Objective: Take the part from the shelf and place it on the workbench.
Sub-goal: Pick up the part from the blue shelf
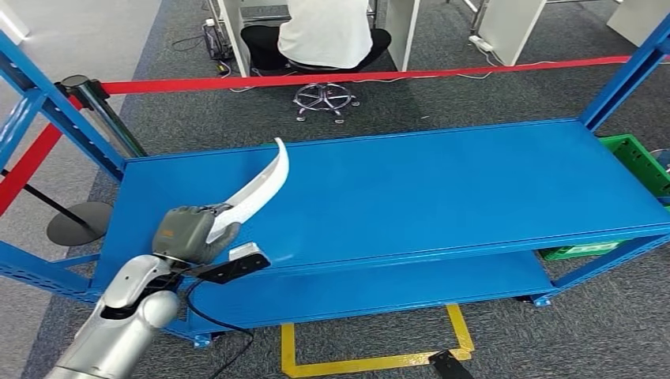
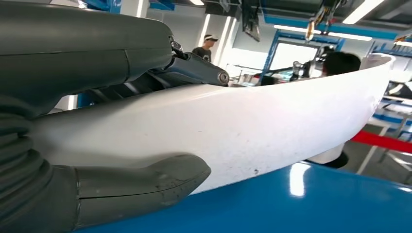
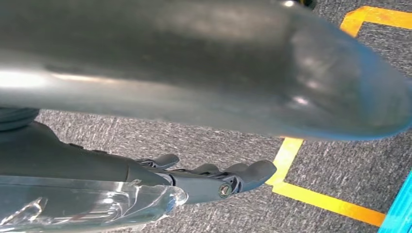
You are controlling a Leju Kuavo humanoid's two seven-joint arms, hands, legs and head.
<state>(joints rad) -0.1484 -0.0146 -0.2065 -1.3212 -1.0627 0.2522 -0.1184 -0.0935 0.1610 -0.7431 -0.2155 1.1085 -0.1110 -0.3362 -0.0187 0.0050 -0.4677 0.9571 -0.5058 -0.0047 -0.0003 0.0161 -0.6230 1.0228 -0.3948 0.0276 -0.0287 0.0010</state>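
The left hand (image 1: 188,234) grips the curved white part (image 1: 257,189): in the left wrist view a thick thumb (image 2: 141,187) presses one face of the part (image 2: 233,131) and darker fingers (image 2: 194,70) clamp the other. In the head view the part rises from the hand toward one o'clock, its pointed tip curling upward, over the left end of the blue shelf's top deck (image 1: 442,185). The deck's surface (image 2: 301,204) lies just beneath the part's lower edge; whether they touch cannot be told.

A green crate (image 1: 636,162) stands beyond the shelf's right end at three o'clock, its contents hidden by the deck.

A lower blue deck (image 1: 379,288) sits under the top one. The floor is grey carpet (image 1: 553,347) with yellow tape lines (image 1: 371,362) at six o'clock. A red barrier belt (image 1: 355,77) runs across at twelve o'clock, and behind it a person in a white top (image 1: 325,31) sits on a wheeled stool.

The silver left arm (image 1: 118,324) comes in from seven o'clock, wrist bent toward the shelf. The right hand (image 3: 214,177) hangs over carpet and yellow tape (image 3: 311,194), its fingers drawn close side by side and nothing visible in them; whether they are closed cannot be told.
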